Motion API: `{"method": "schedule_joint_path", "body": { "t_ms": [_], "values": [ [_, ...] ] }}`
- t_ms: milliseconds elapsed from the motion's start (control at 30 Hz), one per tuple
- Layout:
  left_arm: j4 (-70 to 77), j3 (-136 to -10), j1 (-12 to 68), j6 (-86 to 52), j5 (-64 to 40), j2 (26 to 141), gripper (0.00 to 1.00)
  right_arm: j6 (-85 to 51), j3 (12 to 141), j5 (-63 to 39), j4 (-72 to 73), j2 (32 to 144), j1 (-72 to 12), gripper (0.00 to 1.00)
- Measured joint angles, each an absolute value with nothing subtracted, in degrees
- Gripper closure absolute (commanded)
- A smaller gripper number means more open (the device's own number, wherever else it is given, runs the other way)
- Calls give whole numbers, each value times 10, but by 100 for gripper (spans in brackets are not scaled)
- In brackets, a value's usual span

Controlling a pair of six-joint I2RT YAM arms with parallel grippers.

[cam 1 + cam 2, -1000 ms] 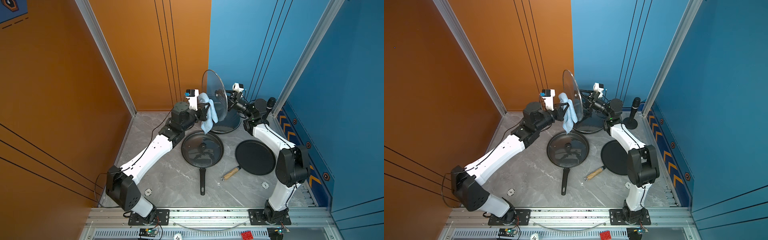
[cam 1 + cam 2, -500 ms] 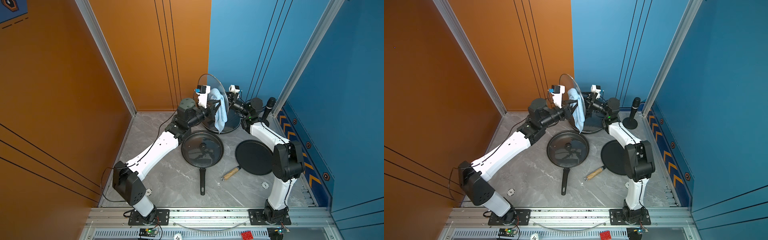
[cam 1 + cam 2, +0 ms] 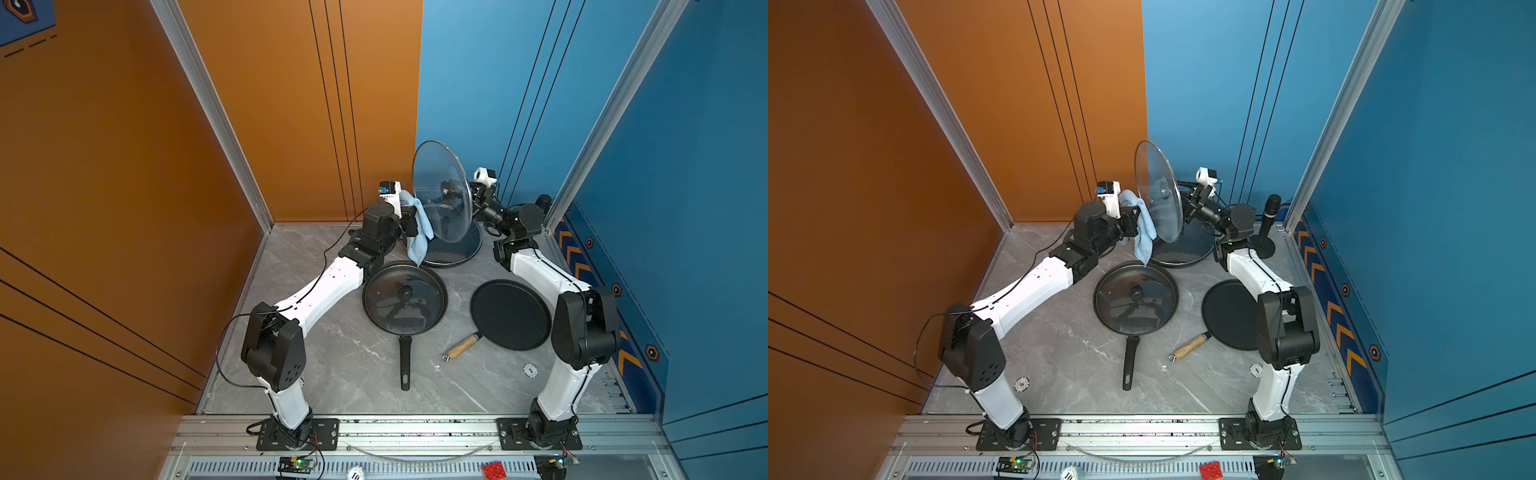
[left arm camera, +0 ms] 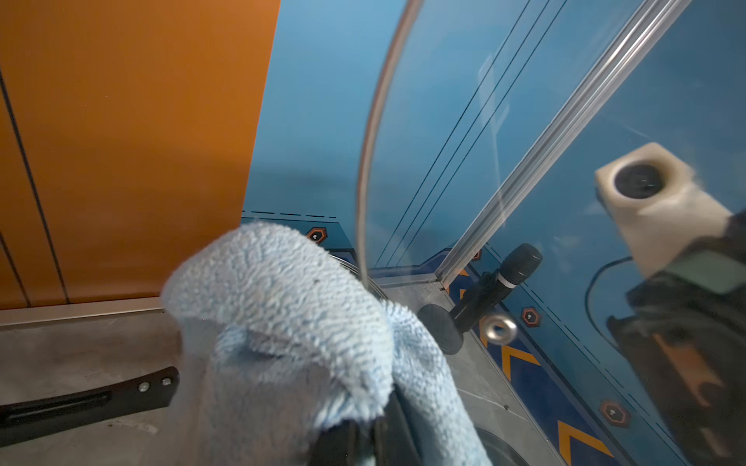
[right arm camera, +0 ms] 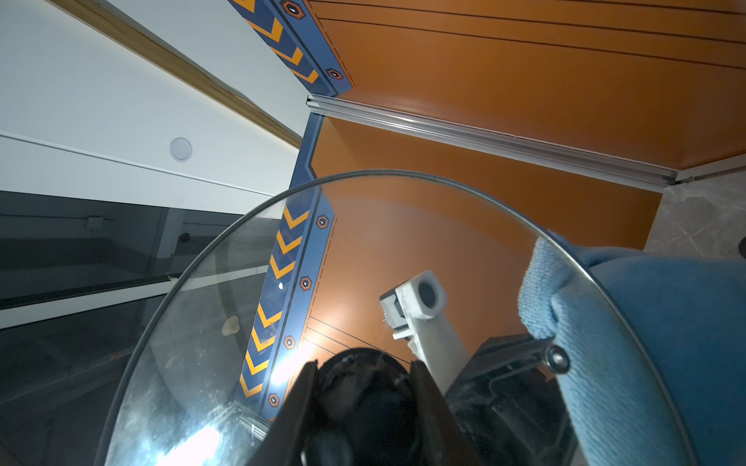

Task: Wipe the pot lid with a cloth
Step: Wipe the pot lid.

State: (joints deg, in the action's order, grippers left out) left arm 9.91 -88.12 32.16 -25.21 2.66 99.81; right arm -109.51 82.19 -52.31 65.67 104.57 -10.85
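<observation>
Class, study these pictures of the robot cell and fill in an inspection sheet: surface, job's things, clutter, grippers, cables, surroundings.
Surface: grey marbled tabletop.
Job's things: glass pot lid held on edge above a dark pan; light-blue cloth hangs at its rim.
Clutter: lidded frying pan, flat griddle pan with a wooden handle, microphone on a stand, white token.
Grippers: left gripper shut on the cloth; right gripper shut on the lid's knob.
Cables: black cable loops off the left arm's base.
Surroundings: orange wall, blue wall, aluminium rail in front.
</observation>
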Motion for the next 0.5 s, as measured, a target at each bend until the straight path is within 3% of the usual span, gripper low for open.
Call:
{"method": "schedule_joint_path", "body": {
  "t_ms": [367,500],
  "values": [
    [131,-953,409,-193,-37,948,100,-1082,808,-541,649,1018,-104,95],
    [167,-990,396,-196,-61,943,100,-1082,798,-543,651,1018,-109,95]
  ]
}}
